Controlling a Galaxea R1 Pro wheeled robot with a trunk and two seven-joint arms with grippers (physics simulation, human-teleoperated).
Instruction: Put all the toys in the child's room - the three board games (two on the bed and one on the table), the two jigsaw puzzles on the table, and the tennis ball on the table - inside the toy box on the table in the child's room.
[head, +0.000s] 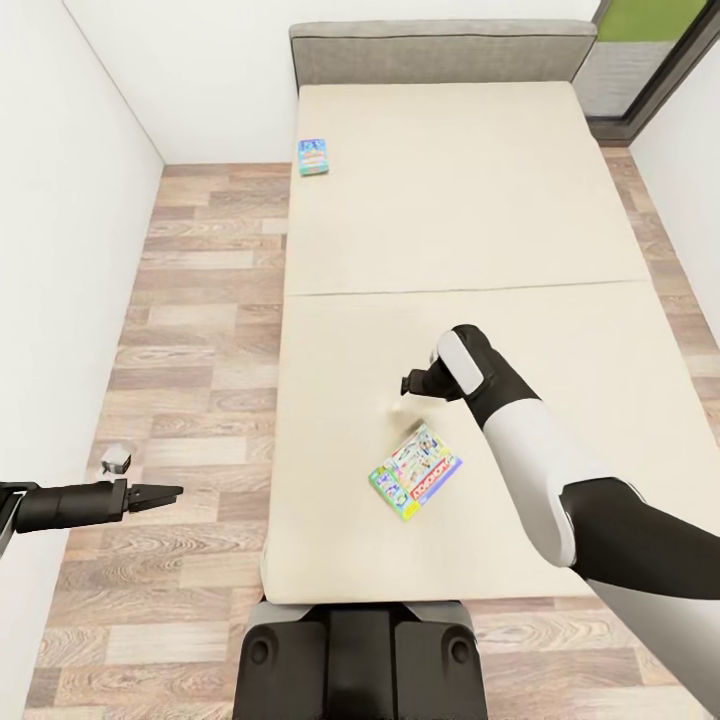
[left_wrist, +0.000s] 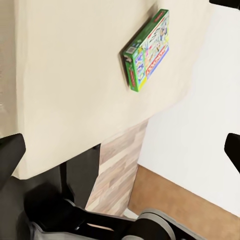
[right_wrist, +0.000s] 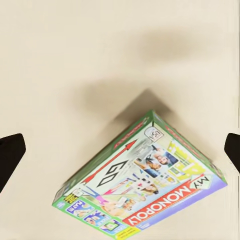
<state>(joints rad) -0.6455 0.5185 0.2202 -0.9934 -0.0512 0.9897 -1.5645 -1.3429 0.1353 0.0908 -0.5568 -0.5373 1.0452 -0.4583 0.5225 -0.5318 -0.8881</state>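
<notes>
Hovering right gripper, jaws apart, over Monopoly box lower-centre on bed, needing lowering and clamping.

The bed is occupying the middle of the head view, running from the lower centre up to the headboard at the top. The Monopoly box is lying flat on the mattress in the lower middle of the frame, turned at an angle to the bed's edges. The small board game is sitting well apart from it, at the mattress's upper left edge. The right gripper is hanging over the mattress just above the Monopoly box, apart from it. The left gripper is reaching over the plank floor at lower left, beside the bed. The robot's base is standing at the bed's foot, bottom centre.
</notes>
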